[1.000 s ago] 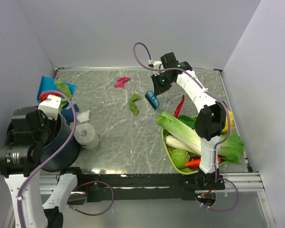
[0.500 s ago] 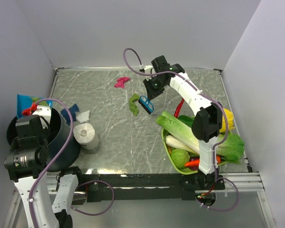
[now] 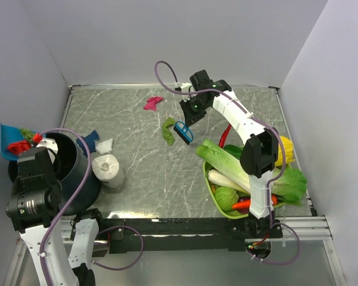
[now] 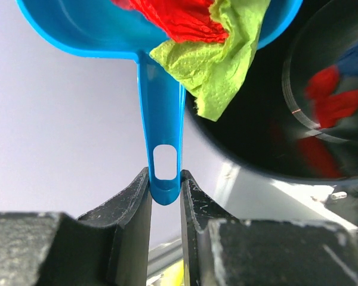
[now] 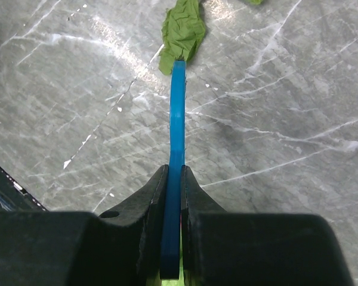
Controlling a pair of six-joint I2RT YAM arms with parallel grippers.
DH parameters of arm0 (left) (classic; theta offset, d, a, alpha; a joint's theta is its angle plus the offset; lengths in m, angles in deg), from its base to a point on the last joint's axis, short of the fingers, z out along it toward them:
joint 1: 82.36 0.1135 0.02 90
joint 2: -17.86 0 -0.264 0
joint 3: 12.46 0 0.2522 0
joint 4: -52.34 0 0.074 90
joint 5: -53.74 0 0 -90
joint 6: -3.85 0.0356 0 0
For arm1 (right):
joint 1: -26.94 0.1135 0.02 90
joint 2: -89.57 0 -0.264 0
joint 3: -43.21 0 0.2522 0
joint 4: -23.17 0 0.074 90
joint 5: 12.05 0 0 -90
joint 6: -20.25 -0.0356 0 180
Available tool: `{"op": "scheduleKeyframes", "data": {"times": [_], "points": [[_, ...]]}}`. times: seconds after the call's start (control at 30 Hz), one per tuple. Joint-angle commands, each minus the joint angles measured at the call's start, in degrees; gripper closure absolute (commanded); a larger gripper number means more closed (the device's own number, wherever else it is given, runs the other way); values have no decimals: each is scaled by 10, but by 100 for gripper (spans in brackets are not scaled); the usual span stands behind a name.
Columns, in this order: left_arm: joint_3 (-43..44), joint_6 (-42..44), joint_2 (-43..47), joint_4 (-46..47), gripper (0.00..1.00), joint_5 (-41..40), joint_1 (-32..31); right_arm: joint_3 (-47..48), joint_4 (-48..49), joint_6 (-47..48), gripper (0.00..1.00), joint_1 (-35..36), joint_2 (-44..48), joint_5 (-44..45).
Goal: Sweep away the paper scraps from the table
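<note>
Marble table (image 3: pixel 149 170): paper scraps (image 3: pixel 167 133), tissue roll (image 3: pixel 109 169)

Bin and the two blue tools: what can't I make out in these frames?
Inside the bin: overhead, the left arm partly covers its mouth; the left wrist view shows only blurred red and blue patches.
The dustpan: scoop cut off by the top edge, left wrist view.
The brush: edge-on in the right wrist view, small overhead; contact with the green scrap unclear.

The table (image 5: pixel 274 119) looks like polished grey marble with a soft sheen. The dustpan (image 4: pixel 161 119) and tool (image 5: pixel 177 119) are smooth blue plastic. The scraps (image 4: pixel 221 65) are crumpled, dimpled matt paper. The bin (image 4: pixel 250 143) is dark and glossy.
</note>
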Motion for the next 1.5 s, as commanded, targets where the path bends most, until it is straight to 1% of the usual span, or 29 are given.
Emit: {"op": "scheduleKeyframes", "data": {"times": [0.0, 0.03, 0.1, 0.13, 0.2, 0.23, 0.33, 0.43, 0.63, 0.8, 0.87, 0.97, 1.0, 1.07, 1.1, 1.13, 1.17, 1.2, 1.23, 1.27, 1.3, 1.33, 1.4, 1.43, 1.47], "points": [[3, 99, 20, -3, 99, -65, 7, 29, -7, 1, 100, 0, -5, -12], [4, 134, 21, -2, 99, -66, 8, 27, -6, -1, 100, 0, -4, -13], [10, 164, 22, -1, 99, -74, 10, 21, -3, -3, 100, 0, 0, -15], [11, 196, 22, -1, 99, -75, 12, 19, -2, -6, 100, 0, 0, -16], [1, 227, 23, -1, 99, -84, 14, 20, -2, -7, 100, 0, 1, -20], [-3, 260, 25, -2, 99, -84, 16, 22, -2, -6, 100, 0, 1, -21], [-20, 324, 21, -1, 99, -95, 28, 36, -4, -3, 100, 0, 0, -27], [-7, 362, 0, 0, 99, -106, 41, 44, -4, -2, 100, 0, 5, -41], [57, 423, -38, 0, 99, -130, 46, 61, 2, -8, 100, 3, 7, -63], [69, 457, -45, 2, 99, -140, 46, 91, 14, -26, 100, 10, 4, -76], [76, 467, -45, 1, 99, -140, 46, 99, 25, -33, 100, 17, 9, -85], [84, 470, -46, 2, 99, -148, 46, 91, 71, -61, 100, 24, 18, -108], [88, 467, -47, 2, 99, -150, 46, 84, 112, -91, 100, 31, 21, -120], [106, 458, -58, 1, 99, -153, 47, 81, 151, -135, 100, 38, 11, -144], [117, 438, -64, 1, 99, -155, 46, 87, 183, -176, 100, 52, 3, -171], [138, 428, -73, 1, 99, -157, 47, 105, 203, -195, 100, 57, -20, -180], [151, 418, -90, 3, 99, -161, 46, 114, 221, -235, 100, 66, -32, -187], [165, 394, -99, 6, 99, -164, 47, 127, 271, -257, 100, 79, -56, -196], [193, 382, -109, 13, 99, -166, 46, 128, 300, -280, 100, 84, -67, -201], [209, 373, -127, 18, 99, -169, 46, 129, 327, -324, 100, 89, -77, -202], [222, 362, -134, 26, 99, -172, 47, 136, 356, -345, 100, 95, -102, -201], [247, 358, -139, 57, 99, -172, 47, 148, 386, -365, 100, 105, -118, -199], [270, 352, -146, 85, 99, -166, 46, 184, 414, -412, 100, 116, -167, -207], [273, 349, -147, 107, 99, -163, 47, 190, 449, -427, 100, 125, -180, -213], [275, 347, -145, 115, 99, -158, 47, 192, 466, -460, 100, 131, -190, -214]]}}
